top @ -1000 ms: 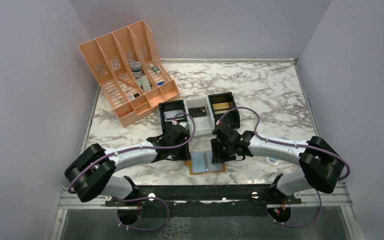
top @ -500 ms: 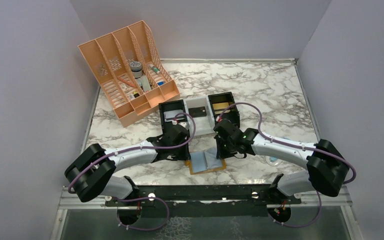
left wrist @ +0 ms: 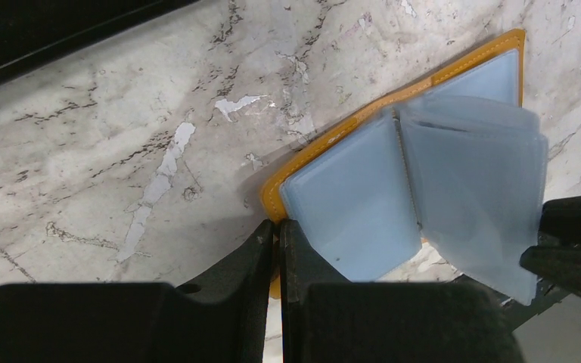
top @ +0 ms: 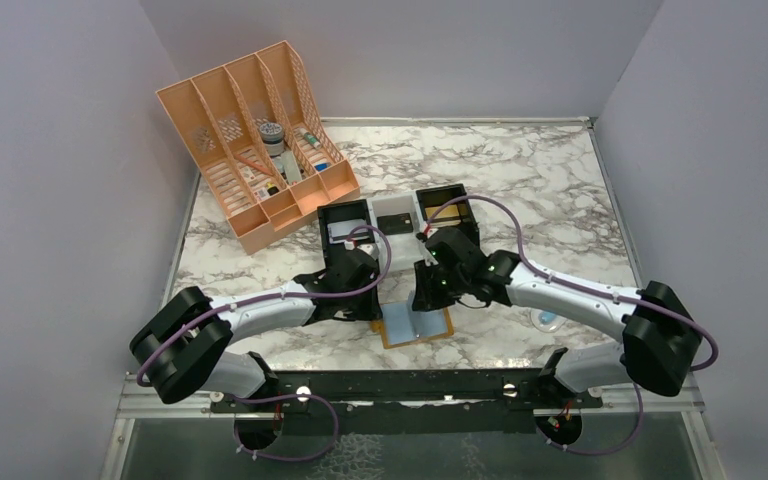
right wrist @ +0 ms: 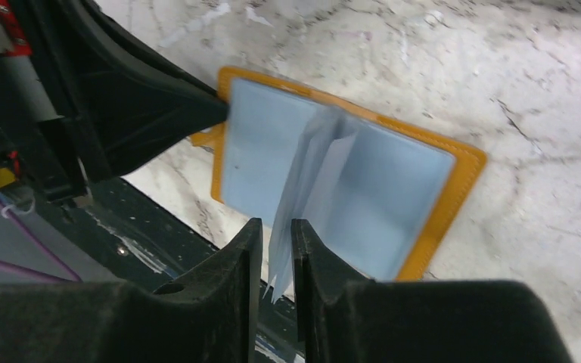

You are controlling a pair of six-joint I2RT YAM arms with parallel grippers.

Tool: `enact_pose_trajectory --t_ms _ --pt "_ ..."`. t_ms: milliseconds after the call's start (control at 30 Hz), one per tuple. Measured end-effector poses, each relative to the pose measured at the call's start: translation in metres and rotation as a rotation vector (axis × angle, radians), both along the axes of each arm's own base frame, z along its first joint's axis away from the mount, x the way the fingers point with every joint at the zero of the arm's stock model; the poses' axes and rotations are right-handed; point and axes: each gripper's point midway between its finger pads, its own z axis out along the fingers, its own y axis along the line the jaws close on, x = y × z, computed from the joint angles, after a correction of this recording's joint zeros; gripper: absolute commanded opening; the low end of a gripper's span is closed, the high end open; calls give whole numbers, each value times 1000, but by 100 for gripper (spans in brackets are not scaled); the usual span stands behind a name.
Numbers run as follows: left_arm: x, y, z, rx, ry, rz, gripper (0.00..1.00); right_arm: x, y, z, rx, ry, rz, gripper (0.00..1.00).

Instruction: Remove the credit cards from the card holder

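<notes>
The mustard-tan card holder [top: 416, 327] lies open like a book on the marble near the front edge. Its pale blue panels show in the left wrist view [left wrist: 348, 208] and the right wrist view [right wrist: 405, 193]. My left gripper [top: 376, 318] [left wrist: 278, 225] is shut on the holder's left edge and pins it down. My right gripper [top: 423, 300] [right wrist: 276, 224] sits over the holder's middle. Its fingers are closed around a few thin pale grey-blue leaves [right wrist: 312, 170] that stand up from the spine and fan out in the left wrist view [left wrist: 476, 189]. I cannot tell cards from sleeves among these leaves.
Two black bins [top: 345, 226] [top: 448, 212] with a pale bin [top: 395, 220] between them stand just behind the grippers. A peach file organiser [top: 250, 140] is at the back left. A clear-blue packet [top: 545, 320] lies by the right arm. The black front rail [top: 410, 385] is close.
My right gripper has moved left from the holder's right side to over its middle, and the pale leaves now stand up between its fingers. The left gripper has not moved.
</notes>
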Motion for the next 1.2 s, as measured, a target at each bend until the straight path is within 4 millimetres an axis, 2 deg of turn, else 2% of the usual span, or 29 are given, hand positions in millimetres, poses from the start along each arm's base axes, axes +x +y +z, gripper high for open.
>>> enact_pose_trajectory --t_ms 100,300,500,733,867,1067,1200 --pt "0 0 0 -1 -1 0 11 0 11 0 32 11 33 22" --pt "0 -1 -1 -2 3 -3 11 -6 29 -17 65 80 95 25" --pt "0 -2 0 -7 3 -4 18 -6 39 -24 80 99 118 27" --pt "2 -1 11 -26 -20 13 24 10 25 -28 -24 37 63 30" --pt "4 0 18 -36 -43 26 27 13 6 -32 -97 2 34 39" --pt "4 3 17 -24 -40 32 31 10 -1 -11 -52 -54 33 43" --pt "3 4 17 -21 -37 32 32 13 -2 -8 -54 -75 24 48"
